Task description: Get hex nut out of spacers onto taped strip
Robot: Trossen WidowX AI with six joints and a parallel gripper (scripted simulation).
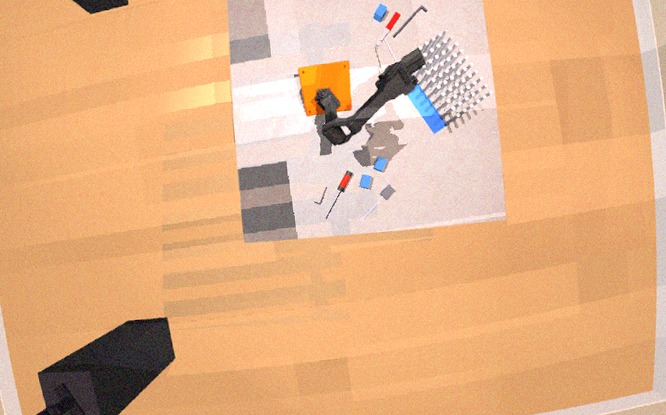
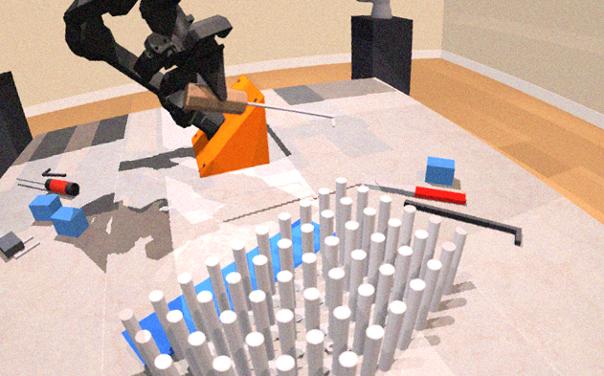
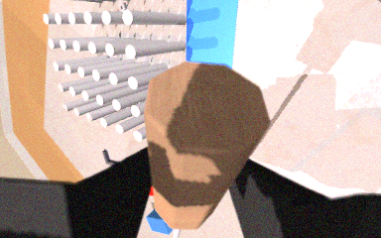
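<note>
My gripper [image 2: 218, 98] [image 3: 190, 157] is shut on the wooden handle [image 2: 200, 100] [image 3: 198, 106] of a hook tool. It holds the tool in the air, away from the spacers in the exterior view. The tool's thin rod [image 2: 292, 110] slants down to a small bent tip [image 2: 332, 122]. The white-topped metal spacers [image 1: 453, 78] [image 2: 335, 273] [image 3: 128, 18] stand upright in a dense field. The blue taped strip [image 1: 427, 109] [image 2: 153, 330] [image 3: 213, 30] lies along the front of the spacers. The nut cannot be made out with certainty.
A black hex key [image 1: 409, 20] [image 2: 463, 216], a red-handled tool [image 1: 393, 21] [image 2: 439, 195] and a blue cube [image 1: 380, 12] [image 2: 440, 170] lie beside the field. Across the table lie a red screwdriver [image 1: 346, 181] [image 2: 61, 186], two blue cubes and a grey block [image 1: 388, 191] [image 2: 9, 244]. The orange base [image 1: 326, 74] [image 2: 236, 145] stands behind.
</note>
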